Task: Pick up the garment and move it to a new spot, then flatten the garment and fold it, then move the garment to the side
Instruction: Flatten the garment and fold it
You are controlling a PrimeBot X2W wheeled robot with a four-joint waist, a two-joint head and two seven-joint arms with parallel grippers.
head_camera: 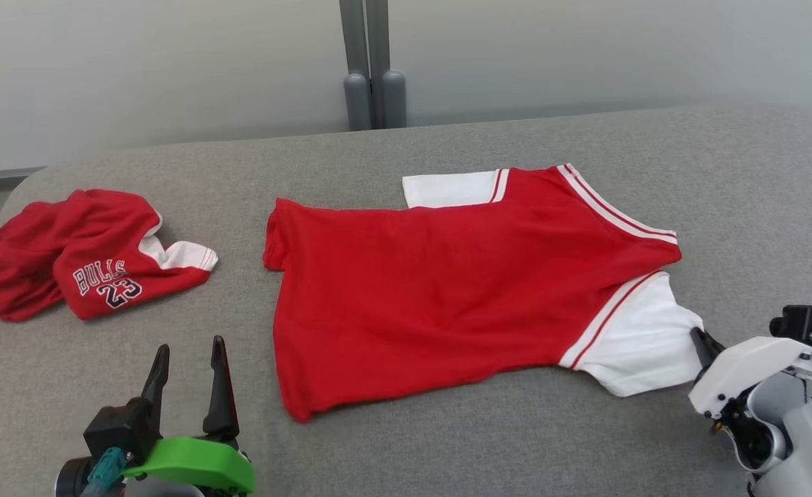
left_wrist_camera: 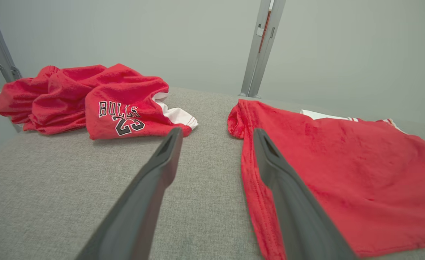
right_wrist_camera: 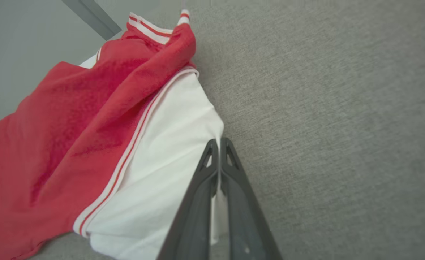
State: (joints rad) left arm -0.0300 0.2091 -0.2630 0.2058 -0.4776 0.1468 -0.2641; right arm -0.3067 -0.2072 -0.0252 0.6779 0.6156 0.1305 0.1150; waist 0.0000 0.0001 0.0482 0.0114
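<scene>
**Garment** [head_camera: 433,290], centre: red cloth with a soft, slightly fuzzy, matt nap. Its near-right sleeve [head_camera: 644,338] is smoother white cloth, edged with striped trim.

**Crumpled jersey** [head_camera: 81,255], left: red matt cloth of like texture, bearing flat printed lettering.

**Table cover** [head_camera: 447,449]: grey woven fabric, coarse and matt.

**Left gripper** [head_camera: 190,345] and **right gripper** [right_wrist_camera: 219,142]: fingers of dark, matt plastic.

**Green cover** [head_camera: 195,464], near left: smooth plastic with a faint sheen.

**White shell** [head_camera: 751,369], near right: smooth, satin plastic.

**Posts** [head_camera: 374,69], far: grey, smooth, apparently metal.
</scene>
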